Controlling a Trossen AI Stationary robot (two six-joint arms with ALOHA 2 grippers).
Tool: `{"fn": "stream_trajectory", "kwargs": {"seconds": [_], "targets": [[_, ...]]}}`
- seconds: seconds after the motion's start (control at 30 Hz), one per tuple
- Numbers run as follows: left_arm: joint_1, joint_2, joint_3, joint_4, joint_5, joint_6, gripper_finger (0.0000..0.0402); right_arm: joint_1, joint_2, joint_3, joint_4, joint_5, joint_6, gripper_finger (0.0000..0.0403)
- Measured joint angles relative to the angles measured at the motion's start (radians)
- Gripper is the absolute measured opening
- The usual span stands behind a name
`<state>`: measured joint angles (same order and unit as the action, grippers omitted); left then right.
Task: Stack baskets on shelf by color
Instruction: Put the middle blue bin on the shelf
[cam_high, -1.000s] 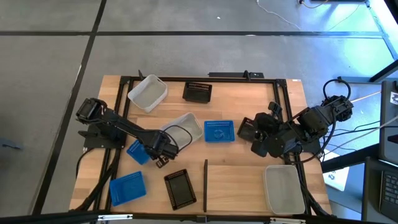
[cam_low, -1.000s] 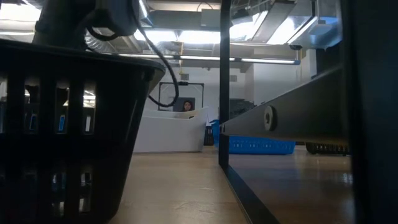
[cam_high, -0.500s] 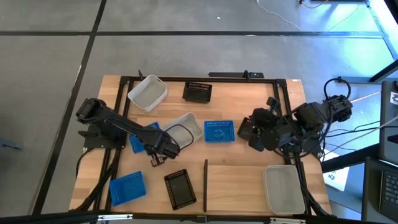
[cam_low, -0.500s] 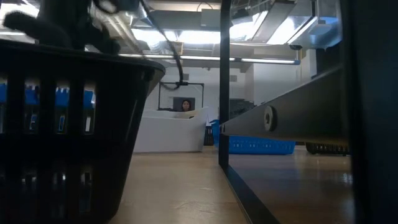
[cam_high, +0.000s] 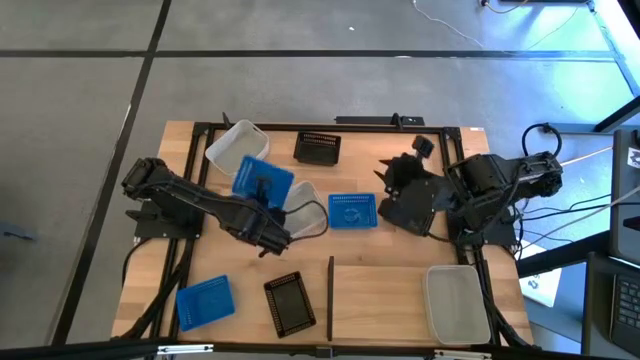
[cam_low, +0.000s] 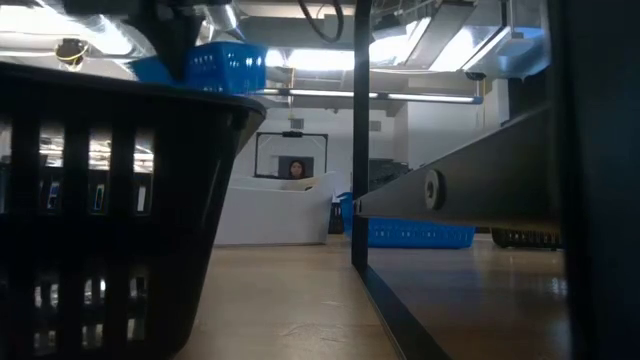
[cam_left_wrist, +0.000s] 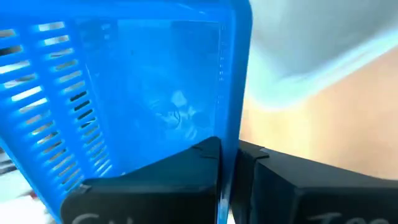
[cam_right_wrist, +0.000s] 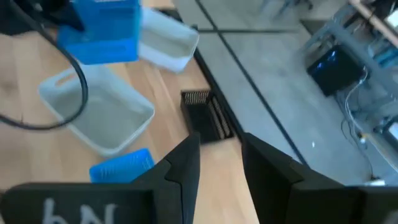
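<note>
I had the left gripper (cam_high: 262, 192) clamped on the wall of a blue basket (cam_high: 258, 180), lifted clear of the table just beside the white basket (cam_high: 305, 207). The right gripper (cam_right_wrist: 219, 152) hung with fingers apart, holding nothing (near the far black basket (cam_high: 319, 148)). I judged it best to carry the blue basket level to the shelf (cam_high: 385, 300), well apart from the white basket, keeping the thin wall from slipping.

We see the left tool (cam_left_wrist: 228, 163) clamped on the rim of a blue basket (cam_left_wrist: 130, 99); its two dark fingers (cam_left_wrist: 186, 180) press either side of that thin wall. The basket's slotted side and translucent bottom fill most of the picture. Past it lies the pale wooden counter (cam_left_wrist: 336, 118), with a blurred white basket (cam_left_wrist: 311, 37) beyond the blue one.
</note>
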<state>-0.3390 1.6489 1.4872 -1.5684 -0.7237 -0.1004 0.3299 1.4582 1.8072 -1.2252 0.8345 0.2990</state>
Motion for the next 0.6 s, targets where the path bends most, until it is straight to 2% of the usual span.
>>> {"fn": "stream_trajectory", "kwargs": {"seconds": [0.1,0.23,0.4,0.5,0.6], "targets": [[0.013,0.000,0.000,-0.003,-0.136,0.098,0.0000,-0.029,0.000,0.000,0.088,-0.040,-0.100,0.0117],[0.031,0.000,0.000,-0.002,-0.252,0.275,0.0000,-0.064,0.000,0.000,0.208,-0.116,-0.220,0.0117],[0.054,0.000,0.000,0.001,-0.453,0.460,0.0000,-0.120,0.014,0.000,0.334,-0.263,-0.302,0.0117],[0.065,0.000,0.000,0.002,-0.524,0.539,0.0000,-0.155,0.039,0.000,0.381,-0.387,-0.355,0.0117],[0.075,0.000,0.000,0.015,-0.563,0.571,0.0000,-0.178,0.081,0.000,0.433,-0.424,-0.414,0.0117]]}}
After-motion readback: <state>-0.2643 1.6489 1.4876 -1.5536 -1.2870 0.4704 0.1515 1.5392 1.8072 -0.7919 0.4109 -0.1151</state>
